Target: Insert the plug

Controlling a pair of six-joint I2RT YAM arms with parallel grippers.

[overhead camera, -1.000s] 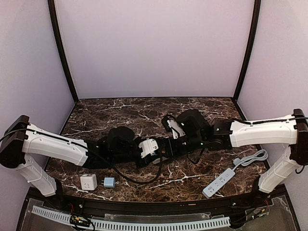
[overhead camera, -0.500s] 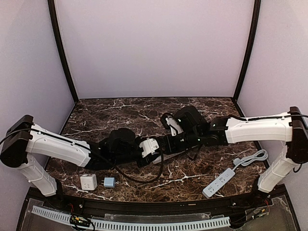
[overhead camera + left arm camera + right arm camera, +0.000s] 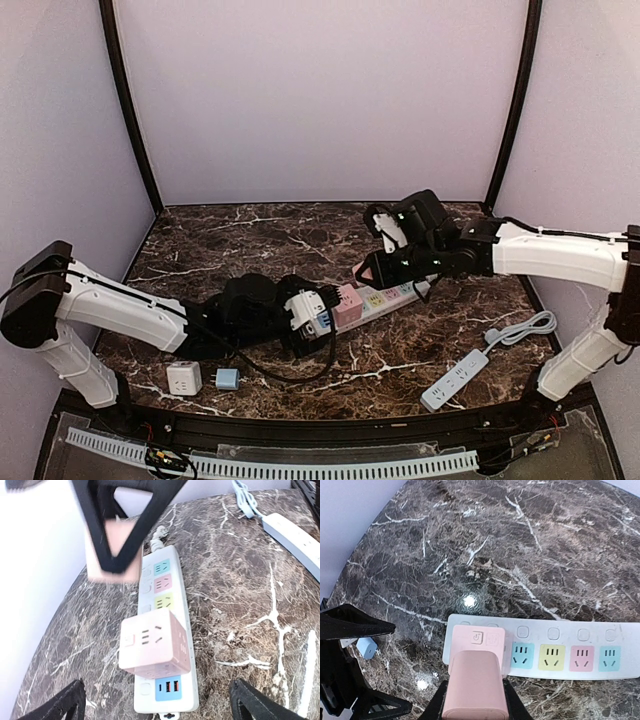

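Marble-pattern tabletop (image 3: 250, 230), reading left to right.

- Near edge, left: white adapter (image 3: 183, 378) and small blue adapter (image 3: 227, 379) side by side, not touching. Both well clear of the arms' tips.
- left gripper (image 3: 322, 312): low over the near-left end of the multicolour strip (image 3: 395, 296). Jaws spread wide. In the left wrist view the fingertips (image 3: 65, 702) sit either side of the strip's end with table showing between finger and strip. Nothing gripped and no contact that I can see.
- Strip lies diagonally, near-left to far-right. At the left end is the blue USB panel (image 3: 167, 687).
- Just past that panel a pink cube adapter (image 3: 155, 645) sits on the strip's face. Can't tell how fully it is seated.
- Beyond the cube, the right wrist view shows four coloured sockets (image 3: 552, 657) in a row: teal, yellow, pink, teal, faces exposed.
- right gripper (image 3: 362, 272): raised above the table just behind the strip's middle. Fingers (image 3: 94, 530) are clamped on the pink plug (image 3: 475, 685), one on each side.
- The plug hangs in the air, apart from the strip. From the right wrist camera it overlaps the cube's near edge. From the left wrist camera it sits beyond the cube, to the left of the far end of the strip.
- Right, near edge: a second white strip (image 3: 455, 378) lies flat, with its cable (image 3: 520, 328) bundled just behind it. Both are well apart from the grippers.
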